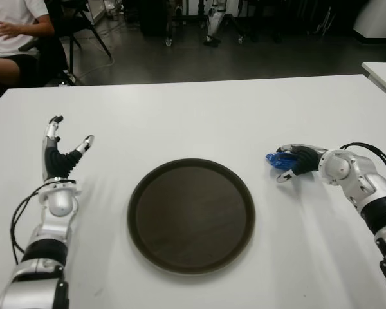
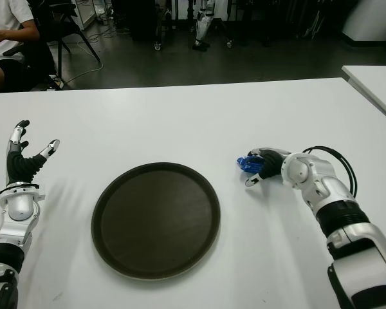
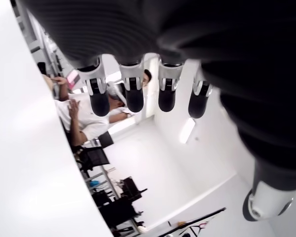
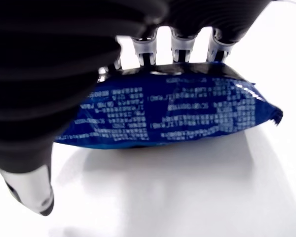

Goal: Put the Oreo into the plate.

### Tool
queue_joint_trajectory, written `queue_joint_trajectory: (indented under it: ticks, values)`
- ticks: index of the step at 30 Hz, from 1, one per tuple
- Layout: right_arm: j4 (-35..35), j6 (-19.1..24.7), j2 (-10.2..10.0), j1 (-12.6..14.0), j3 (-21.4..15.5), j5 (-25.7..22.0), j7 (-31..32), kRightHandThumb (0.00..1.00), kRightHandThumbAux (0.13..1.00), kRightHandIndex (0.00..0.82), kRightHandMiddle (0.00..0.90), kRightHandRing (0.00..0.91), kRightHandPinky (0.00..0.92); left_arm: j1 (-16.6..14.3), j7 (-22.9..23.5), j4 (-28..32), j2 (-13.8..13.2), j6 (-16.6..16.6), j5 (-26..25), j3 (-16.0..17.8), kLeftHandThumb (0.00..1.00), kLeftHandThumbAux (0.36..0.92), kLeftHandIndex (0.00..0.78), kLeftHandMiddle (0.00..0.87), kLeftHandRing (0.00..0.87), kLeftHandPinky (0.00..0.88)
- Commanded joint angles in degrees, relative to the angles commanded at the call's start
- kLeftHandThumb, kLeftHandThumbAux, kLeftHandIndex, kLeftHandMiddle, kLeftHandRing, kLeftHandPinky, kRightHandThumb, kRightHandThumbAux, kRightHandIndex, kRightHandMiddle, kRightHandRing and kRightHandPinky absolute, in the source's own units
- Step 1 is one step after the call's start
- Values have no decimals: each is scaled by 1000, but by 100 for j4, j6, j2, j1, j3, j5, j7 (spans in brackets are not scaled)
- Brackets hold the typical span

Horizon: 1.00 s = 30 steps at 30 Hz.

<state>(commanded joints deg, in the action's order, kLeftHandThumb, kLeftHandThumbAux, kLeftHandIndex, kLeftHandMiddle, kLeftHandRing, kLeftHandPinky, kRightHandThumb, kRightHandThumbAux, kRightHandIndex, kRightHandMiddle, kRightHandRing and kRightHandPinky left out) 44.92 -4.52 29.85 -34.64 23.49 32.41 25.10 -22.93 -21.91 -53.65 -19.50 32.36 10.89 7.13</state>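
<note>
Nearest the camera, at the lower middle of the eye views, a round dark brown plate (image 1: 191, 215) lies flat on the white table (image 1: 199, 116), its raised rim darker than its bare inner surface.

To the plate's left, in the lower left of the frame, the left hand (image 1: 60, 154) stands upright on its wrist with fingers (image 3: 133, 94) stretched out and spread, holding nothing; its wrist view shows four straight fingertips in a row and the thumb set apart. A black cable loops beside that forearm.

To the plate's right, at mid-height on the right side of the frame, the right hand (image 2: 262, 165) lies low over a blue Oreo packet (image 4: 167, 111), just beside the plate's rim but apart from it. The right wrist view shows the packet lying on the table, white print on its blue wrapper, with three fingertips (image 4: 181, 47) curled over its far edge and the thumb (image 4: 27, 190) down on the near side. The fingers bear on the wrapper; the thumb stands off it, so the hand cups the packet against the table.

Farther off, another white table (image 1: 383, 72) shows at the right edge. Beyond the table's far edge, at the upper left, a seated person (image 1: 13, 32) in a white shirt sits above a dark floor (image 1: 180, 61), with a black chair (image 1: 77, 22) next to them.
</note>
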Motion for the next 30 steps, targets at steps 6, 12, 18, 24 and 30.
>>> queue_joint_trajectory:
  ticks: [6, 12, 18, 24, 30]
  values:
    - [-30, 32, 20, 5, -2, 20, -15, 57, 652, 0, 35, 40, 63, 13, -13, 10, 33, -9, -24, 12, 0, 621, 39, 19, 2, 0]
    - [-68, 53, 43, 5, 19, 64, -30, 53, 649, 0, 33, 42, 68, -6, 35, 25, 36, -13, -75, 27, 0, 638, 39, 21, 8, 0]
    - [-176, 100, 89, 28, -1, 84, -39, 39, 647, 0, 22, 37, 67, 26, 111, 97, 11, -7, -83, 11, 0, 628, 48, 30, 14, 0]
    - [-249, 88, 116, 72, -48, 47, -76, 26, 652, 0, 21, 37, 67, 58, 170, 227, 23, -61, -111, 28, 0, 608, 54, 39, 19, 0]
    - [-313, 183, 138, 63, -33, 65, 13, 13, 655, 0, 24, 40, 70, 118, 181, 382, 32, -102, -92, 20, 0, 608, 54, 40, 19, 0]
